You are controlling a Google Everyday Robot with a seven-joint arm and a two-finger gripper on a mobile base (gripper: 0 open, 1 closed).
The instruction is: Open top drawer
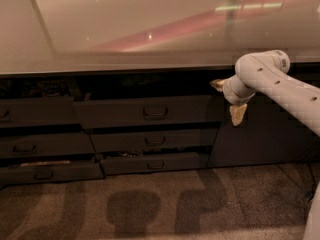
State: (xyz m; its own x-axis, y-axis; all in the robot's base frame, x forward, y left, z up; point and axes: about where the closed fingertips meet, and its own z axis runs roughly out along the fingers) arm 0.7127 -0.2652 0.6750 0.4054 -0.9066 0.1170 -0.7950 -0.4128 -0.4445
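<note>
Hovering at the right end of the drawer bank, the gripper sits just under the overhanging edge of the table, with the white arm reaching in from the right. The fingers are spread apart, one tip up near the table edge and the other pointing down, and they hold nothing.

The top drawer is the wide dark front in the middle column, right below the table, and its small loop handle sits at the centre of that front. The gripper is level with the drawer but off its right end, well apart from the handle. So this reads as the approach step: no contact yet, no pull begun. Whether the front already stands a little proud of the cabinet, I cannot tell.

The next move calls for a slide leftward along the front, lining the spread fingers up on that loop, closing on it, then a straight pull outward. The catch is picking the right handle, since the middle drawer and bottom drawer below carry similar loops.
</note>
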